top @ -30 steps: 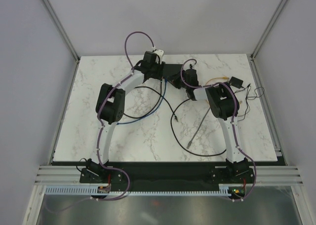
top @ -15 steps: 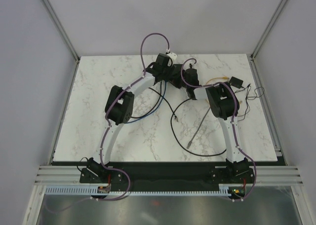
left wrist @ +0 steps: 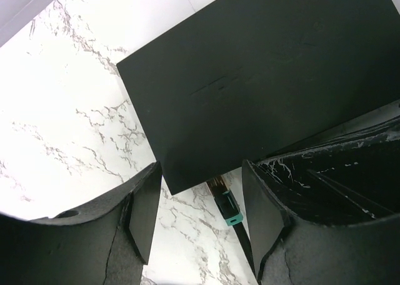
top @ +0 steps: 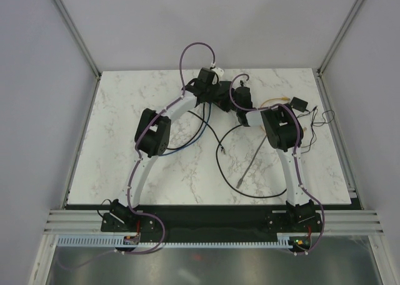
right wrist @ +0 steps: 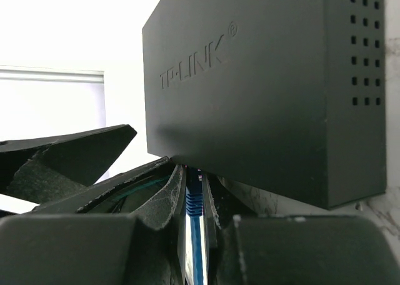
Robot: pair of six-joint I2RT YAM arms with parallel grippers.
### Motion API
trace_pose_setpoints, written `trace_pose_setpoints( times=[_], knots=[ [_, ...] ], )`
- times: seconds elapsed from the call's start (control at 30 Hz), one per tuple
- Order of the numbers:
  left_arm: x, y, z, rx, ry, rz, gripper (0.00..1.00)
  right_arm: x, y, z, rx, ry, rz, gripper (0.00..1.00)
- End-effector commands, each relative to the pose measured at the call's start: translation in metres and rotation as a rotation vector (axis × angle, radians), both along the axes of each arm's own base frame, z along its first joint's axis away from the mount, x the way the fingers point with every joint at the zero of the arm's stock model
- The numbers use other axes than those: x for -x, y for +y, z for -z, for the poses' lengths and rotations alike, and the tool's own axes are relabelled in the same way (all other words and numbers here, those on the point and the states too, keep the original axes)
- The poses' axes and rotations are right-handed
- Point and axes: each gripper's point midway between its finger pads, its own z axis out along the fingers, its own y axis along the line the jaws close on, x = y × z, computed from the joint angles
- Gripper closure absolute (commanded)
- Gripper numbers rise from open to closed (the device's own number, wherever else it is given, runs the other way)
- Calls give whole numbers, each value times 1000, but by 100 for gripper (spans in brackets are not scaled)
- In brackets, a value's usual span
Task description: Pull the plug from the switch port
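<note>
Two plugs, apparently both seated in the near edge of the switch (left wrist: 262, 79), at the far middle of the table (top: 125, 122) between the arms. Blue plug (right wrist: 195, 204) pinched in the narrow-set fingers of the right gripper (right wrist: 194, 188), long axis straight out of the switch toward that wrist. Teal-booted plug (left wrist: 224, 204) off-centre in the gap of the left gripper (left wrist: 200, 194), nearer the right-hand finger, fingers wide, touching nothing, tips level with the switch edge. Likely next: close on the teal boot, then draw straight back along the cable (left wrist: 240, 247), away from the box, without sideways twist.
</note>
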Motion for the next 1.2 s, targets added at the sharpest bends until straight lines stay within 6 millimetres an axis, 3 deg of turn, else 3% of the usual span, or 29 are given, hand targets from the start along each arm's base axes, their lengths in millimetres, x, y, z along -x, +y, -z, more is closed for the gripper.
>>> trace_pose_setpoints(
  times=[0.0,0.13,0.2,0.33,0.47,0.6,0.63,0.67,0.7,0.73,0.77,0.8,0.83,0.93,0.97,1.03,1.07,1.13,1.17],
  knots=[
    [-7,4,9,-51,4,3,37,8,-15,40,56,94,10,100],
    [-9,0,17,-61,32,-1,37,14,-16,44,82,117,7,100],
    [-12,-3,11,-45,24,-1,37,21,-14,44,89,124,4,100],
    [-10,-8,10,-12,34,5,37,44,-14,56,108,152,-7,100],
    [-9,-10,7,7,40,7,38,49,-20,47,124,119,-10,100],
    [-8,-8,-10,47,25,-21,39,41,-30,3,171,30,-3,100],
    [-4,-3,-5,73,50,-41,39,43,-33,-3,180,28,-7,100],
    [-4,-1,-29,117,24,-51,38,43,-37,-11,193,14,-13,100],
    [-8,0,-41,169,-11,-60,37,46,-40,-31,195,-10,-12,100],
    [0,13,-27,207,26,-90,37,51,-44,-34,213,7,-16,100],
    [1,18,-58,268,-22,-108,35,54,-46,-58,225,-33,-24,100],
    [-3,20,-77,344,-80,-129,34,61,-51,-60,239,-25,-24,100],
    [9,33,-57,339,-47,-152,34,69,-53,-64,255,-10,-31,100],
    [13,56,-80,385,-131,-208,32,88,-67,-99,280,-26,-35,100],
    [15,59,-84,387,-145,-215,32,95,-72,-126,276,-65,-26,100],
    [18,65,-88,383,-164,-231,32,112,-85,-129,319,-28,-25,100],
    [19,66,-88,385,-168,-236,32,117,-96,-152,329,-55,-2,100],
    [20,67,-88,389,-170,-243,32,130,-128,-151,390,1,46,100],
    [20,66,-86,392,-167,-242,32,136,-142,-170,407,-23,85,100]
  ],
)
